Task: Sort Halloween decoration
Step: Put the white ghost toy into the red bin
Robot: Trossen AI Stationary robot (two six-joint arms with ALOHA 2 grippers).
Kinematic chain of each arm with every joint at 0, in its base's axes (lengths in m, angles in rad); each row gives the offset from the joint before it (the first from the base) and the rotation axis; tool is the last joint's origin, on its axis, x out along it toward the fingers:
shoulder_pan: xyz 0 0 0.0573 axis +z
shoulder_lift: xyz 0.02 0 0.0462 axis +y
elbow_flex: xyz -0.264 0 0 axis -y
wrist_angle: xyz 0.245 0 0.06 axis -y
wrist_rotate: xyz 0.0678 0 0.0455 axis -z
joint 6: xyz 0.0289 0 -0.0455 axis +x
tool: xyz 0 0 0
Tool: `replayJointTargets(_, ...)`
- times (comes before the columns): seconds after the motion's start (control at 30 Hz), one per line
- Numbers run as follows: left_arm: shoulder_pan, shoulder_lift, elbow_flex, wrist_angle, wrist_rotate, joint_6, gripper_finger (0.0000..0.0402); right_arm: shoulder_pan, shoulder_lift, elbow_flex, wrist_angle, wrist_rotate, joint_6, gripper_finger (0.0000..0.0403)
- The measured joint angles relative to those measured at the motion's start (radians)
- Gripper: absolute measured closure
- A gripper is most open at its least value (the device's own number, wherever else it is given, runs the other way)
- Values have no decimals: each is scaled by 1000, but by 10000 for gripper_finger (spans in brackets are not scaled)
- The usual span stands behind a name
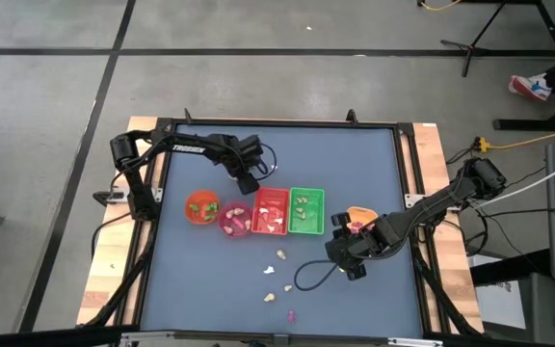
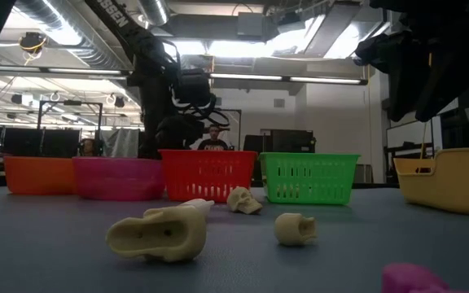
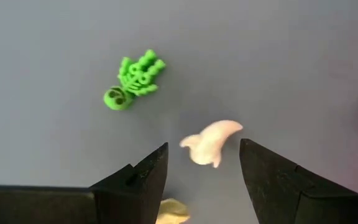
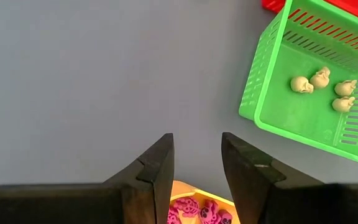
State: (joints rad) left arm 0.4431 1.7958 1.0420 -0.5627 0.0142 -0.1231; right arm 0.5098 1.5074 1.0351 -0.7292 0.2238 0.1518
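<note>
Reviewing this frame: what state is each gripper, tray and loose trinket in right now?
left gripper: open, empty
right gripper: open, empty, above the yellow tray
green tray: upright, holding four cream skulls
yellow tray: holding pink skeletons
green skeleton trinket: loose on the table, unsorted

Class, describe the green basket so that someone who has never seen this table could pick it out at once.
Start at the row of four containers in the middle of the table. The green basket closes the row's right end, touching the red basket. It is the only green container, slotted-walled, with cream skulls inside.
</note>
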Motion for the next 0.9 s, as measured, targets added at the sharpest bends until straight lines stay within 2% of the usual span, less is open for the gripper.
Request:
replayJointTargets(0.7,0,-6,-68,99,-7,1,220,0,0,0,0,1,0,269)
replayJointTargets(0.9,0,-5,-69,103,-7,2,243,0,0,0,0,0,0,269)
